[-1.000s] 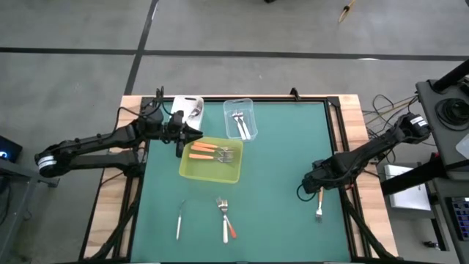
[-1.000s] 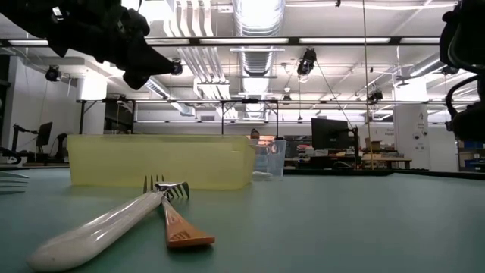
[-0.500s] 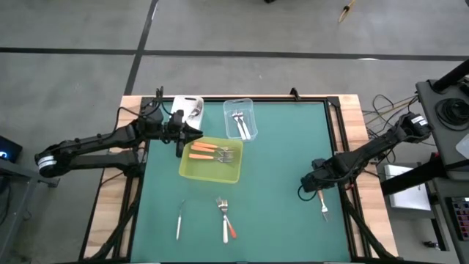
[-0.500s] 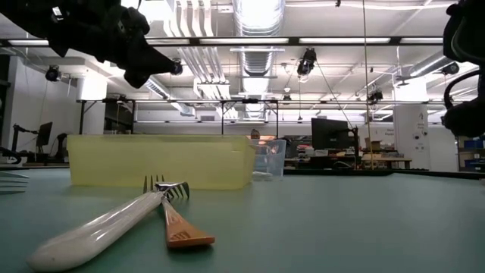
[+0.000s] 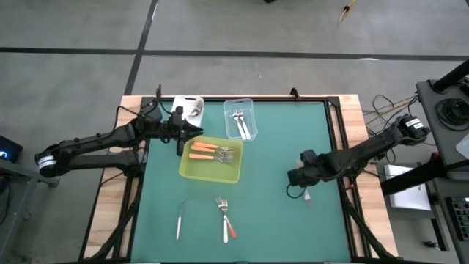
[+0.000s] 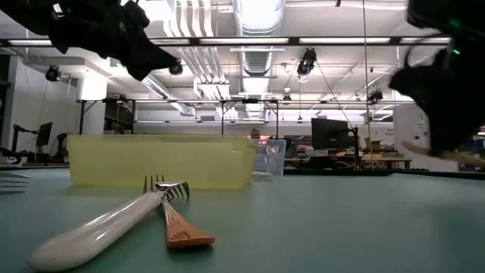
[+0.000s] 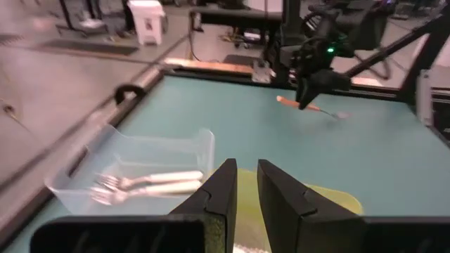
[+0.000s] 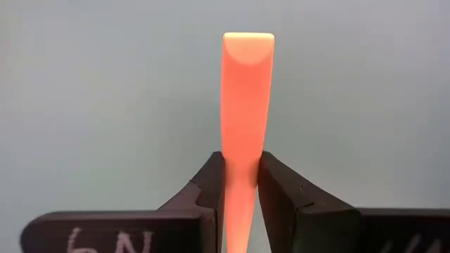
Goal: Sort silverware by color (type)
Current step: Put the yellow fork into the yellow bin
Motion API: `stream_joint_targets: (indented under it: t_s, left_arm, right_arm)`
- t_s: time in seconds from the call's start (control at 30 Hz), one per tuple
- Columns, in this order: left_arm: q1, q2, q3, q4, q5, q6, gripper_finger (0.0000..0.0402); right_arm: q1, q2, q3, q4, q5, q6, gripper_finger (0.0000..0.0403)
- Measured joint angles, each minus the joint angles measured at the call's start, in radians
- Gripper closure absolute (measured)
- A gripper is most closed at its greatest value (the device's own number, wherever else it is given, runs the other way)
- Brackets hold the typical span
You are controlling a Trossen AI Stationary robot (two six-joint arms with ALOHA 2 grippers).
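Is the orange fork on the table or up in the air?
In the air. The right gripper pinches the orange-handled fork, and the left wrist view shows it above the mat.

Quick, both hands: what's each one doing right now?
Left hand: closed, holding nothing, above the yellow-green tray.
Right hand: shut on an orange-handled fork, lifted off the table.

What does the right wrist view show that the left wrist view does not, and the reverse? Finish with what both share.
Only the right wrist view shows the right gripper from behind, its fingers clamped on the orange handle of a fork. Only the left wrist view shows the left gripper, nothing between its fingers, the clear tub with white-handled forks, and the yellow-green tray. Both show the held fork and the green table.
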Motion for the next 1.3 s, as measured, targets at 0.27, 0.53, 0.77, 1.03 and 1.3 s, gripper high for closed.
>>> stream_joint_targets:
  t_s: [0.27, 0.53, 0.77, 1.03, 1.3]
  left_arm:
    - [0.002, 0.000, 0.067, 0.001, -0.051, 0.127, 0.0361]
    - [0.003, 0.000, 0.162, 0.003, -0.051, 0.271, 0.0361]
    - [0.009, -0.011, 0.148, -0.021, -0.073, 0.284, 0.0361]
    - [0.052, -0.082, 0.148, -0.037, -0.230, 0.286, 0.0361]
    - [0.092, -0.201, 0.134, -0.041, -0.233, 0.290, 0.0361]
  right_arm:
    - [-0.102, 0.001, 0.192, 0.082, 0.256, -0.316, 0.0354]
    - [-0.202, 0.007, 0.259, 0.530, 0.421, -0.858, 0.0353]
    - [-0.261, 0.102, 0.316, 0.884, 0.351, -1.225, 0.0354]
    - [-0.319, 0.334, 0.553, 0.914, 0.290, -1.469, 0.0354]
    - [-0.382, 0.567, 0.865, 0.744, 0.057, -1.534, 0.0354]
